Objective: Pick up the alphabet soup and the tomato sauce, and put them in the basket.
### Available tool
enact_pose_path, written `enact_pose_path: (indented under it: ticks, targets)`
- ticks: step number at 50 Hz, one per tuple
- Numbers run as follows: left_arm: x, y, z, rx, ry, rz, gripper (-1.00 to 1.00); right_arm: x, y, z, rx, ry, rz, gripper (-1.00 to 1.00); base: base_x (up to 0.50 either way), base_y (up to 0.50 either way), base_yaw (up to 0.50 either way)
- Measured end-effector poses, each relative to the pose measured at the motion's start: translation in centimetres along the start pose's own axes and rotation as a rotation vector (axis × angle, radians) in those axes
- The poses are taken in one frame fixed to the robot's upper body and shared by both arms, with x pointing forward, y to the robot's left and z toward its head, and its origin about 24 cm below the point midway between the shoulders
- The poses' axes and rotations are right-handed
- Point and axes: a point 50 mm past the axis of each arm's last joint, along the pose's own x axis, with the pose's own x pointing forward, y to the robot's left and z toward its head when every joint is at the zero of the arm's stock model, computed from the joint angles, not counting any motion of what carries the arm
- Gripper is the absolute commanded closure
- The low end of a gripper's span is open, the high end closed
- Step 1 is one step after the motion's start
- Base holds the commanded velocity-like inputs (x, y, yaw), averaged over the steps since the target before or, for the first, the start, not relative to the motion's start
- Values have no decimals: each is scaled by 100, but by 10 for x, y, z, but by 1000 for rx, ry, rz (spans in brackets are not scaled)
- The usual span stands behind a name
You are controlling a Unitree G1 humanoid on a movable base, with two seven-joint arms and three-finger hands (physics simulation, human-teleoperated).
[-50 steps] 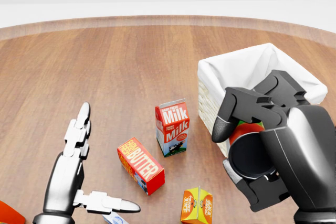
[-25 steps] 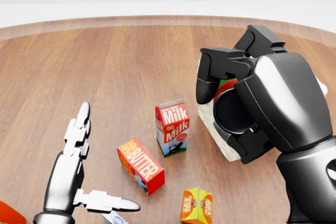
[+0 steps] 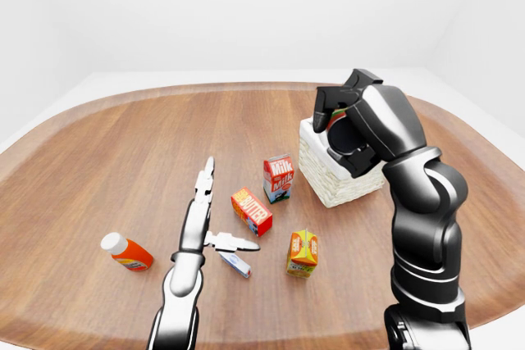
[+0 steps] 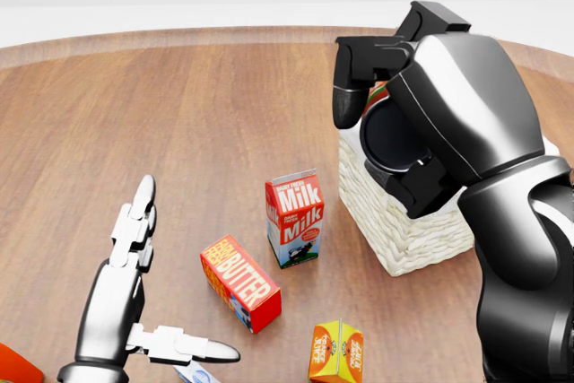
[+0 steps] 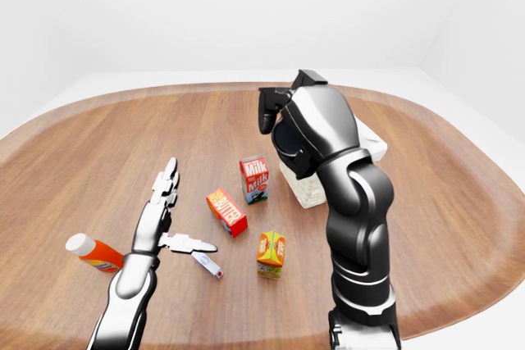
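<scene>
Right hand (image 4: 377, 87) hovering over the basket (image 4: 404, 230), fingers curled round a can (image 4: 380, 94) showing only a sliver of red and green between them. Which of the two cans, impossible to tell from here: label hidden behind the dark palm. Gripping it firm, not yet letting go, so judging this drop as the step in hand.

Left hand (image 4: 134, 293) resting low over the table (image 4: 179, 114), fingers close together and straight, thumb out to the side, holding nothing.

Scanning the tabletop for the other can: none showing. Milk carton (image 4: 294, 218) standing just left of the basket, butter box (image 4: 240, 282) lying nearer the bottom of the head view, small orange carton (image 4: 336, 352) below that, an orange bottle (image 3: 126, 252) lying off to the left in the left-eye view, a small blue-and-white tube (image 3: 235, 264) beside the left thumb. Basket interior blocked by the right arm, so whether one can is already sitting inside, not visible. Reckoning at least one can about to be delivered; the second unaccounted for.
</scene>
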Motion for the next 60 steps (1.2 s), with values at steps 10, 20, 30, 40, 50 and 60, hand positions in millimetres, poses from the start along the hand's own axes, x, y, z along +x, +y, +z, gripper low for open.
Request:
enact_pose_path:
  ticks: [10, 20, 30, 40, 50, 60]
  targets:
    - [0, 0, 0, 1, 1, -2, -100, 19, 1, -10, -32, 29, 33, 100, 0, 0, 0]
    - [0, 0, 0, 1, 2, -3, -100, 38, 2, -24, -48, 70, 62, 100, 0, 0, 0]
    - [0, 0, 0, 1, 1, -3, -100, 56, 0, -40, -41, 115, 69, 100, 0, 0, 0]
    - [0, 0, 0, 1, -1, -1, -100, 68, 2, -54, -26, 160, 72, 100, 0, 0, 0]
    - [1, 0, 0, 0, 1, -1, -100, 77, 7, -68, -21, 209, 79, 100, 0, 0, 0]
    - [0, -1, -1, 1, 2, -3, -100, 87, 19, -87, -17, 288, 86, 100, 0, 0, 0]
